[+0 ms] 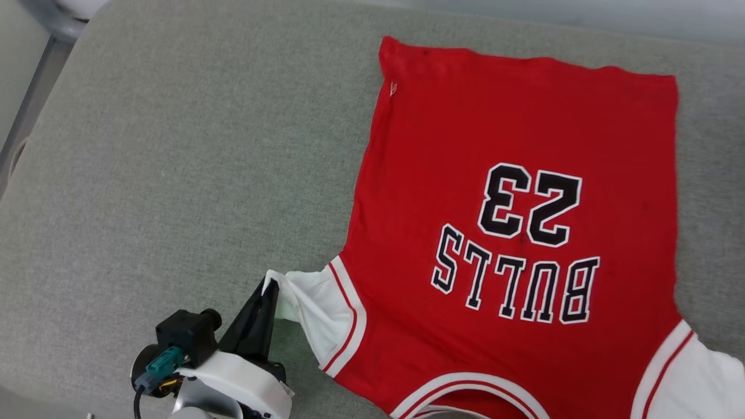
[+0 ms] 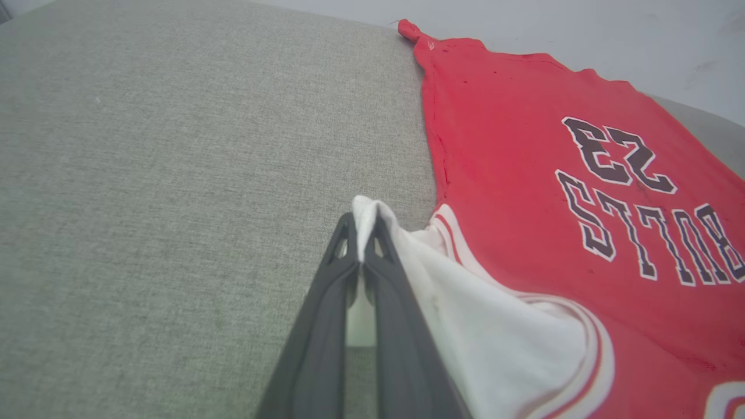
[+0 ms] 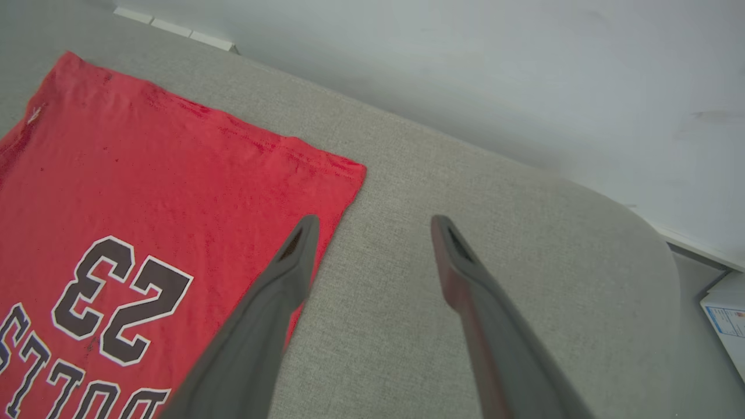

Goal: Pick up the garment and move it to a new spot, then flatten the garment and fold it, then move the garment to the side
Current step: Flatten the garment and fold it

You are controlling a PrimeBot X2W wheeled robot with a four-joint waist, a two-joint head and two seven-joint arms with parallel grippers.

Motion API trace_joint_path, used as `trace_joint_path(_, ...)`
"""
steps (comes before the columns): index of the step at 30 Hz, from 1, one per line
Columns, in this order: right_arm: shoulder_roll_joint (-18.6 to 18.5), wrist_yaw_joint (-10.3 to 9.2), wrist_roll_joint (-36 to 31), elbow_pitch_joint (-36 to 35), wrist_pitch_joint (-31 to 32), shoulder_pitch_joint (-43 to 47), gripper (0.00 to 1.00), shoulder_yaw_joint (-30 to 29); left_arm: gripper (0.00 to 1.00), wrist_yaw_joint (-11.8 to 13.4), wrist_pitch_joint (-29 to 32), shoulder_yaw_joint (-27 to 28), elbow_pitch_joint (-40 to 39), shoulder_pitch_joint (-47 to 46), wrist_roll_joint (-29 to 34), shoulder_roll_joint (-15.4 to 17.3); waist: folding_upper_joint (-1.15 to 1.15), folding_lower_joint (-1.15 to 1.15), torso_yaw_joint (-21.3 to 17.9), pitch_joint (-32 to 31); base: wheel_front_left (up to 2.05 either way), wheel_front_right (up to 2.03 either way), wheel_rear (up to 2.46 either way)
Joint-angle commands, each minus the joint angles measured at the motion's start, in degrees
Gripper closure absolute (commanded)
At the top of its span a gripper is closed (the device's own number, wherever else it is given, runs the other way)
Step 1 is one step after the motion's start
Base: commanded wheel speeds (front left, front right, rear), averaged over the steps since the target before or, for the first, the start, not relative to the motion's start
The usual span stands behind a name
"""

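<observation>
The garment (image 1: 518,174), a red jersey T-shirt with white sleeves and black lettering, lies spread flat on the grey cushion (image 1: 174,174), lettered side up, collar toward me. My left gripper (image 1: 269,289) is shut on the tip of the garment's white left sleeve (image 2: 465,314), pinching the cloth between its fingertips (image 2: 362,228). In the right wrist view my right gripper (image 3: 375,224) stands open above the garment's (image 3: 145,192) right edge and the bare cushion beside it, with nothing between its fingers.
The grey cushion (image 3: 495,192) runs wide to the left of the garment and ends in a rounded corner at the far right. A pale wall (image 3: 465,70) rises behind it. A white box (image 3: 727,314) sits on the floor past the cushion's corner.
</observation>
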Motion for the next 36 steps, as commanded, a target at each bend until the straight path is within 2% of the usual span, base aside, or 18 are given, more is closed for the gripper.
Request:
trace_joint_path(1, 0.11, -0.06, -0.29, 2.12, 3.77, -2.61, 0.00, 0.33, 1.00, -0.43, -0.15, 0.21, -0.21, -1.24, 0.68, -0.69, 0.00, -0.02, 3.61, 4.77, 0.00, 0.00, 0.00)
trace_joint_path(5, 0.26, -0.06, -3.00, 6.15, 12.99, -8.40, 0.00, 1.60, 1.00, -1.45, -0.15, 0.87, -0.45, -2.79, 2.32, -2.59, 0.00, -0.02, 5.28, 8.71, 0.00, 0.00, 0.00)
trace_joint_path(8, 0.96, -0.06, -5.56, 8.10, 16.49, -11.59, 0.00, 1.98, 1.00, -2.18, -0.16, 1.59, -0.60, -3.77, 3.38, -3.97, 0.00, -0.02, 6.05, 11.41, 0.00, 0.00, 0.00)
trace_joint_path(15, 3.44, -0.06, -10.02, 12.26, 18.29, -14.19, 0.00, 1.59, 1.00, -4.22, -0.15, 3.09, 0.06, -5.39, 5.93, -6.74, 0.00, -0.02, 7.59, 16.48, 0.00, 0.00, 0.00)
trace_joint_path(24, 2.77, -0.06, -11.07, 17.48, 19.55, -7.27, 0.00, 4.43, 1.00, -6.39, 0.00, 4.68, 1.59, -5.41, 8.18, -8.92, 0.00, -0.02, 8.17, 17.99, 0.00, 0.00, 0.00)
trace_joint_path(25, 2.55, -0.06, -10.83, 17.39, 19.35, -7.07, 0.25, 4.50, 1.00, -6.49, 0.01, 4.83, 1.73, -5.33, 8.40, -9.06, 0.00, -0.02, 8.14, 18.00, 0.00, 0.00, 0.00)
trace_joint_path(26, 2.24, -0.06, -10.61, 17.33, 19.22, -7.00, 0.94, 4.54, 1.00, -6.66, 0.01, 5.02, 1.87, -5.27, 8.48, -9.20, 0.00, -0.02, 8.09, 17.98, 0.00, 0.00, 0.00)
trace_joint_path(27, 1.87, -0.06, -10.58, 17.24, 19.07, -7.08, 1.00, 4.54, 1.00, -6.88, 0.01, 5.22, 2.01, -5.21, 8.56, -9.33, 0.00, -0.02, 8.02, 17.91, 0.00, 0.00, 0.00)
trace_joint_path(32, 2.03, -0.07, -9.73, 16.40, 15.97, -9.25, 1.00, 3.69, 1.00, -7.43, 0.01, 6.09, 2.86, -4.41, 8.96, -9.63, 0.00, -0.02, 6.94, 16.51, 0.00, 0.00, 0.00)
trace_joint_path(36, 4.99, -0.05, -6.72, 16.29, 10.65, -10.65, 1.00, 1.38, 1.00, -7.75, 0.00, 6.95, 3.52, -3.05, 9.16, -9.65, 0.00, -0.02, 5.41, 13.62, 0.00, 0.00, 0.00)
